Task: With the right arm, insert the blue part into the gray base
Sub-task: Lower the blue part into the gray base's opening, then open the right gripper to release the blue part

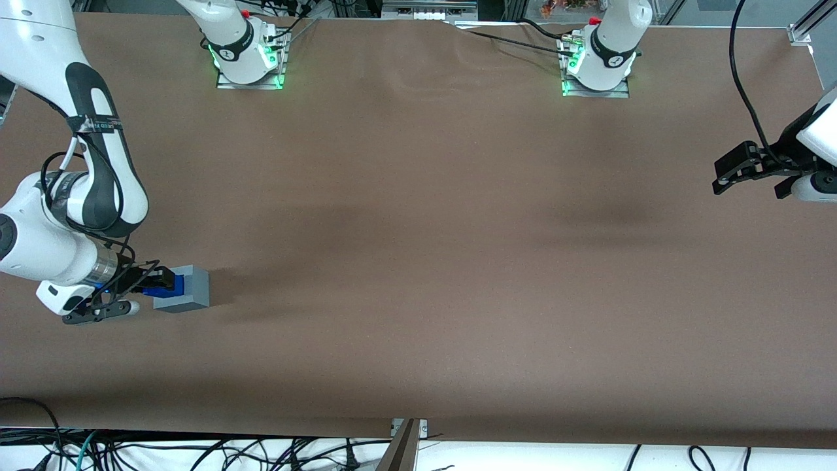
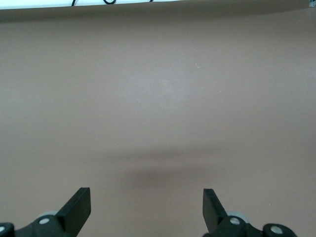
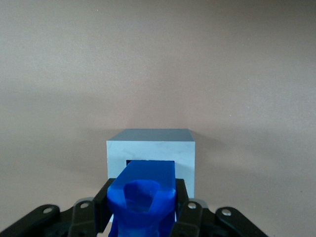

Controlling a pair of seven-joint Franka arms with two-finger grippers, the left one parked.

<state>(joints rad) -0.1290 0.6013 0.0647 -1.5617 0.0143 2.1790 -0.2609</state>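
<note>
The gray base [image 1: 189,288] sits on the brown table near the working arm's end; in the right wrist view the gray base [image 3: 150,148] turns its square opening toward the camera. My right gripper [image 1: 160,286] is shut on the blue part [image 1: 162,288], held upright at the base's open top. Seen from the wrist, the blue part [image 3: 143,197] is pinched between the black fingers [image 3: 181,197], and its leading end reaches into the recess. How deep it sits is hidden by the part itself.
The brown table cover [image 1: 418,261] stretches wide toward the parked arm's end. Two arm bases [image 1: 245,55] stand farthest from the front camera. Cables [image 1: 196,451] hang along the edge nearest that camera.
</note>
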